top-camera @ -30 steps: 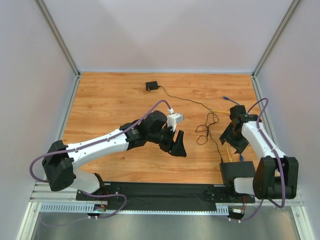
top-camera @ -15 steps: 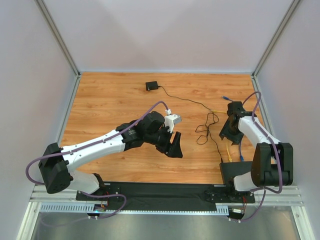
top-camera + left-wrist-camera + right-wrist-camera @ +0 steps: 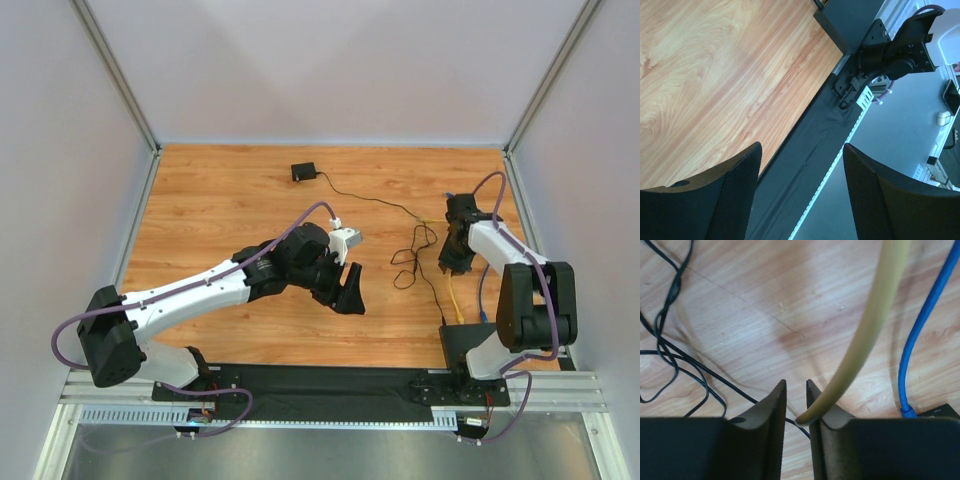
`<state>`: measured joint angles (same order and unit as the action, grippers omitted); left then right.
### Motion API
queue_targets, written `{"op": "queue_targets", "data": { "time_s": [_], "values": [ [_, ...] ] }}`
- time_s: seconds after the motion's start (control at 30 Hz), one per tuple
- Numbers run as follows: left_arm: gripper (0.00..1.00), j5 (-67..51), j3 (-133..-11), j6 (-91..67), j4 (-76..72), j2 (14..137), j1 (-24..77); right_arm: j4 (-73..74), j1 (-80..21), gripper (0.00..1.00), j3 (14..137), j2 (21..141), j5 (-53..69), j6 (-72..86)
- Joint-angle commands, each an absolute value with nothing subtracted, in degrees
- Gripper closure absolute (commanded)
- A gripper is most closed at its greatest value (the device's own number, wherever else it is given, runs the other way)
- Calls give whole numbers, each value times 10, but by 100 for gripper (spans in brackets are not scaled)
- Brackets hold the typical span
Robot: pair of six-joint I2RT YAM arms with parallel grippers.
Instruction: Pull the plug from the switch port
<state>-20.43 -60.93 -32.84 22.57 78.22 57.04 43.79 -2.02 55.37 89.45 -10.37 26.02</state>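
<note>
The switch (image 3: 478,343) is a flat black box by the right arm's base; a corner shows in the right wrist view (image 3: 941,412). A yellow cable (image 3: 455,300) runs from its far edge up to my right gripper (image 3: 452,262). In the right wrist view the right gripper (image 3: 796,382) is nearly closed, with the yellow cable (image 3: 865,340) entering the narrow gap. Its plug is hidden. A blue cable (image 3: 925,325) is plugged into the switch. My left gripper (image 3: 352,290) is open and empty over mid table, also in the left wrist view (image 3: 802,145).
A small black adapter (image 3: 303,172) lies at the far middle. Its thin black cord (image 3: 410,255) loops on the wood left of my right gripper and shows in the right wrist view (image 3: 670,340). White walls close in the table on three sides.
My right gripper has moved away from the switch toward the far left, and its arm has folded back. My left gripper has drawn back slightly to the left.
</note>
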Motion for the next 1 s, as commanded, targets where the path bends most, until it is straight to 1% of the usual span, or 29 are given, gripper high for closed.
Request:
{"op": "queue_targets", "data": {
  "time_s": [0.0,0.03,0.07,0.2,0.27,0.33,0.37,0.63,0.67,0.73,0.77,0.8,0.83,0.97],
  "values": [
    [26,-194,-624,-321,224,775,574,410,-36,79,606,919,-103,242],
    [27,-192,-623,-321,225,776,574,411,-38,80,615,926,-103,240],
    [27,-188,-623,-321,225,776,574,412,-42,86,622,939,-100,239],
    [27,-181,-625,-322,227,780,573,425,-61,88,672,969,-112,238],
    [27,-173,-628,-320,230,783,573,432,-70,95,690,985,-116,242],
    [27,-172,-631,-319,231,785,573,438,-72,96,708,992,-119,247],
    [27,-173,-633,-318,232,787,573,438,-72,99,714,999,-115,250],
    [27,-167,-643,-311,240,798,566,452,-75,99,772,1040,-112,258],
    [27,-170,-646,-310,239,800,565,456,-75,97,786,1046,-112,258],
    [27,-172,-654,-311,240,806,563,466,-74,90,795,1050,-114,261],
    [27,-177,-657,-312,239,812,563,475,-75,77,797,1050,-114,264],
    [27,-182,-663,-314,237,816,562,480,-75,71,795,1048,-114,266],
    [28,-186,-664,-319,233,822,562,483,-74,59,793,1044,-114,268],
    [30,-235,-666,-347,180,845,562,522,-74,40,773,1000,-125,271]
  ]
}}
